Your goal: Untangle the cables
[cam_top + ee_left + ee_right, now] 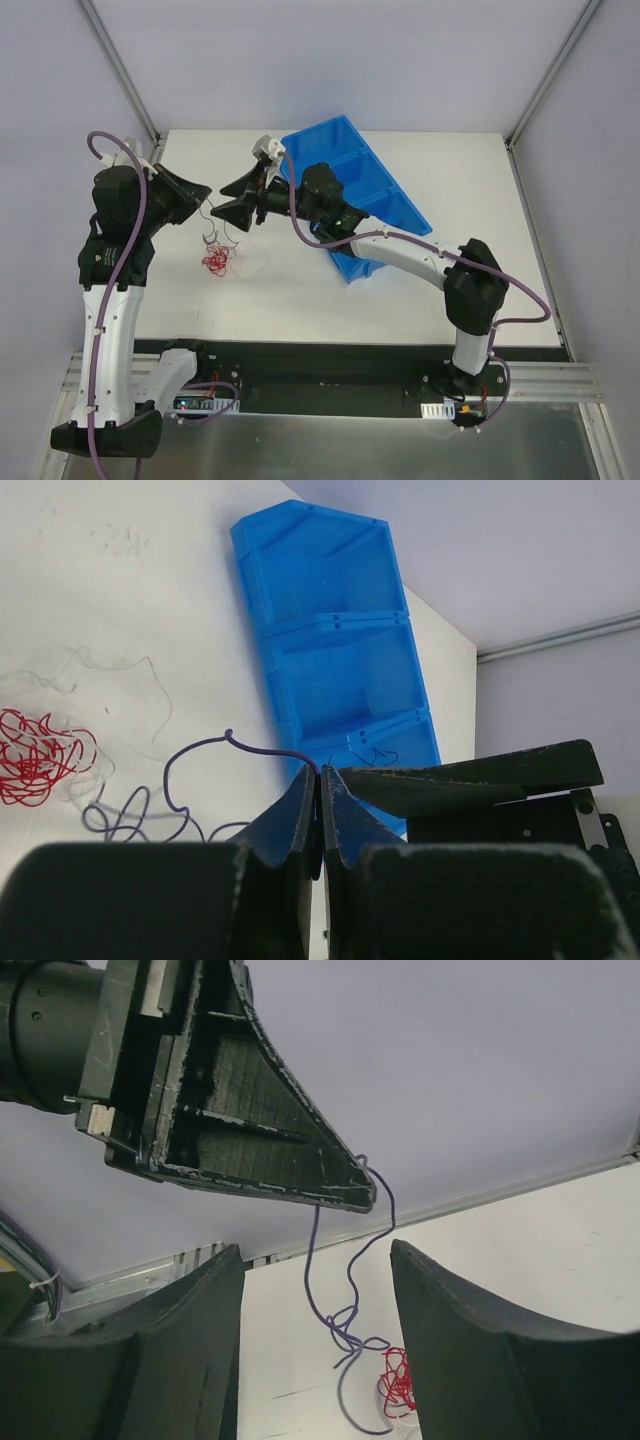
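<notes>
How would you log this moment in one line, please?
left gripper: jaws shut on dark wire | right gripper: jaws open | red wire: bundled on table

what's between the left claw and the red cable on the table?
The dark purple cable: it hangs in loops from the shut left claw down toward the red cable. Clearest in the right wrist view.

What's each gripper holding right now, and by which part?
The left gripper is shut on the thin purple wire, pinched at its raised top bend; both strands hang down. The right gripper is open, holding nothing.
</notes>
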